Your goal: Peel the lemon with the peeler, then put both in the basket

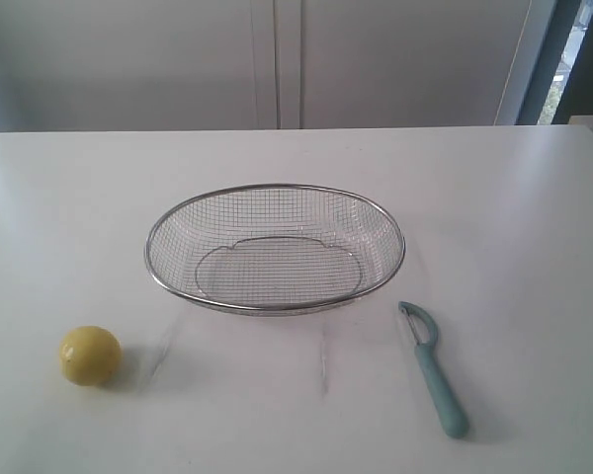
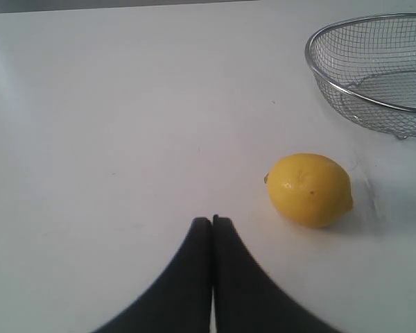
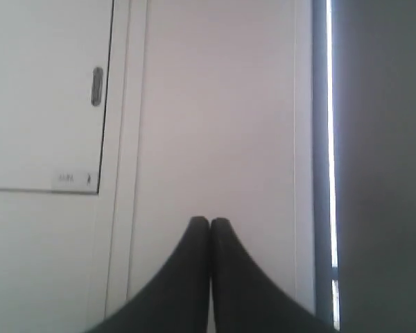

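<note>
Lemon [image 1: 89, 355]: on the table [image 1: 534, 247], left of the basket [image 1: 275, 186] and apart from it; probably staged for the left arm.
Peeler [image 1: 433, 367]: flat, right of the basket, head toward it; probably staged for the right arm.
Basket: centre, holds nothing.
Left gripper [image 2: 212, 220]: jaws pressed together, empty, near the lemon, not touching.
Right gripper [image 3: 209, 222]: jaws pressed together, empty, facing a cabinet door [image 3: 41, 104].

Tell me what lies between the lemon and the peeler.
Only bare table, seen in the exterior view; the basket stands just behind the line from lemon to peeler.
</note>
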Robot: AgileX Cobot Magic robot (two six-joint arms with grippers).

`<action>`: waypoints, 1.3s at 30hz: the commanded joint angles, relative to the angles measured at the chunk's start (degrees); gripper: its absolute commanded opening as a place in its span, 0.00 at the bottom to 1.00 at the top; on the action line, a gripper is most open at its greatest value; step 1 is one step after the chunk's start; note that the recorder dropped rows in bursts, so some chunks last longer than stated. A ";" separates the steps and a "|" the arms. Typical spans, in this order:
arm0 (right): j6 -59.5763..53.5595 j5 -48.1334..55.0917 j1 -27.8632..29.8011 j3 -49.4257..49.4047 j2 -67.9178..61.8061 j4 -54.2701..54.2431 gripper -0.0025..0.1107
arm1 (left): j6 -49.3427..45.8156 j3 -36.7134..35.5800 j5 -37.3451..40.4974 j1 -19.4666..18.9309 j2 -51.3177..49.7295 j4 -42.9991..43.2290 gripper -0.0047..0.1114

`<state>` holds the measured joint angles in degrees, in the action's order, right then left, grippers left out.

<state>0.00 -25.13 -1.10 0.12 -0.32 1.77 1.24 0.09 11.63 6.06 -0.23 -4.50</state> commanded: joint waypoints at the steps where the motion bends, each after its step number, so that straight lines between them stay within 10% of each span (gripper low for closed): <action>1: 1.35 -6.65 0.39 -0.12 0.32 -2.97 0.02 | -0.04 -0.09 -0.04 0.39 0.23 -0.12 0.04; 8: 9.42 -7.71 0.39 -0.12 0.32 -19.85 0.02 | -0.04 -0.09 -0.04 0.39 0.23 -0.12 0.04; 39: 1.55 -5.35 0.39 8.13 0.32 -14.71 0.02 | -0.04 -0.09 -0.04 0.39 0.23 -0.12 0.04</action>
<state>4.14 -35.32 -1.10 6.45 -0.22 -15.84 1.24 0.09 11.63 6.06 -0.23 -4.50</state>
